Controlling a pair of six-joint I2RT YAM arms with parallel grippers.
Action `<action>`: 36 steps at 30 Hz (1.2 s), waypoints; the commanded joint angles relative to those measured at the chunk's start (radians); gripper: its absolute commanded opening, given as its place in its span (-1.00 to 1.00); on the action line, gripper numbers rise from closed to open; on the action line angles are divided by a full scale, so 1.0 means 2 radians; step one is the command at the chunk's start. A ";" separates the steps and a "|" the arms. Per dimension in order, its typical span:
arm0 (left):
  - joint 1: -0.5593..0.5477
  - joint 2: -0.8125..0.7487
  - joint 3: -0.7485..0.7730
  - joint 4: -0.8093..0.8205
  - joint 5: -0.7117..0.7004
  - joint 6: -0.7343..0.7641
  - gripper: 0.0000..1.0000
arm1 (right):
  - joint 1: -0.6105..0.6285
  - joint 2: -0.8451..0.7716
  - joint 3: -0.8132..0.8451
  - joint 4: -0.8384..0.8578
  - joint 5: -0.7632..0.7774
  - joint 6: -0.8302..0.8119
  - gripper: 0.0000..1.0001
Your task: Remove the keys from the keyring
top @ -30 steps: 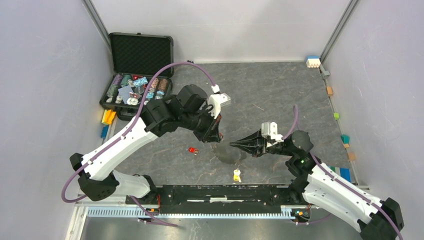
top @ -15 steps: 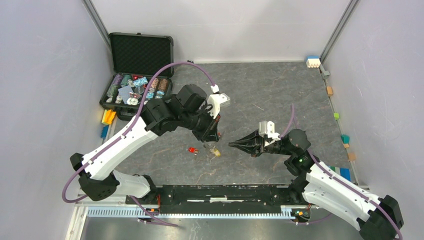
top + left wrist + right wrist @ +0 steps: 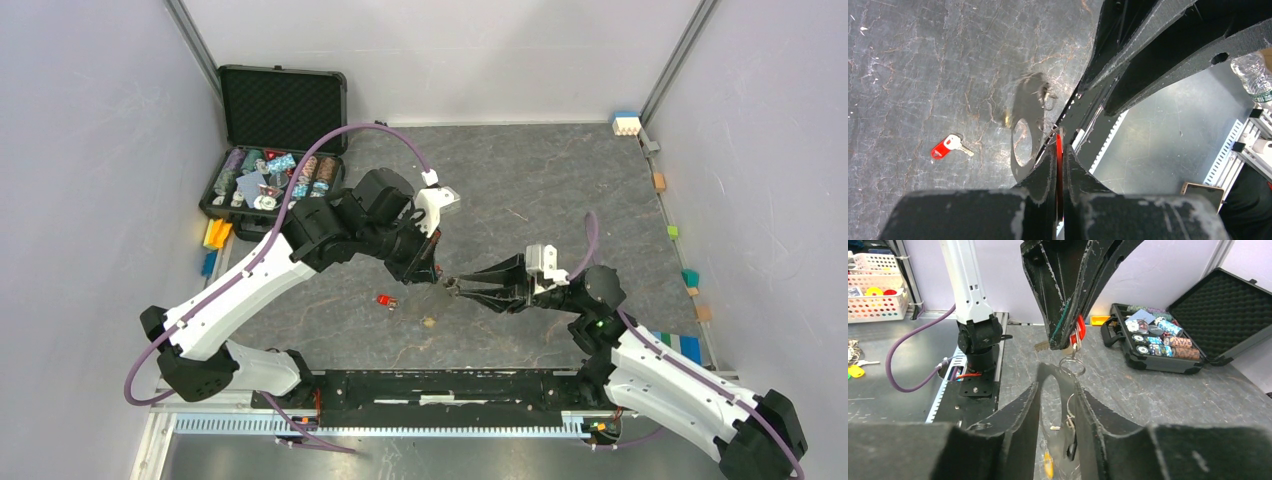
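Top view, clutter: coloured blocks (image 3: 215, 236) lie along the table's left and right edges.
Top view, case: an open black case (image 3: 283, 105) sits at the far left corner with rows of poker chips (image 3: 275, 172) in its tray.
Top view, arms: the left gripper (image 3: 432, 272) and right gripper (image 3: 458, 288) meet tip to tip mid-table, crowding the keyring (image 3: 437, 297) between them.
Top view, loose red key (image 3: 386, 300): flat on the table, just left of the keyring.
Left wrist, left gripper: fingers (image 3: 1048, 170) pressed together, pinching a red-headed key (image 3: 1059, 150).
Left wrist, keyring: the grey strap loop hangs past the fingertips; the right gripper's dark fingers block the view beyond.
Left wrist, edge: a water bottle (image 3: 1250, 75) sits off the table.
Right wrist, right gripper: fingers (image 3: 1023, 410) spread, the strap between them.
Right wrist, silver ring (image 3: 1072, 365): hangs under the left gripper's tips.
Right wrist, yellow key (image 3: 1048, 463): low under the strap, blurred.
Right wrist, basket (image 3: 875, 295): holds small items, far left.
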 commanded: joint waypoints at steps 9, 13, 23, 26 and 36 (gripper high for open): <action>0.002 -0.004 0.022 0.006 -0.003 0.013 -0.95 | 0.003 -0.008 -0.021 0.064 0.002 0.022 -0.25; 0.002 -0.004 0.022 0.006 -0.003 0.011 -0.95 | 0.003 0.000 -0.027 0.084 0.004 0.042 -0.29; 0.002 -0.002 0.023 0.005 -0.002 0.009 -0.95 | 0.004 0.046 -0.022 0.140 0.006 0.113 -0.39; 0.002 -0.001 0.024 0.005 -0.001 0.008 -0.95 | 0.005 0.057 -0.023 0.149 0.012 0.120 -0.38; 0.002 0.005 0.026 0.006 -0.001 0.006 -0.95 | 0.012 0.094 -0.019 0.197 0.014 0.143 -0.33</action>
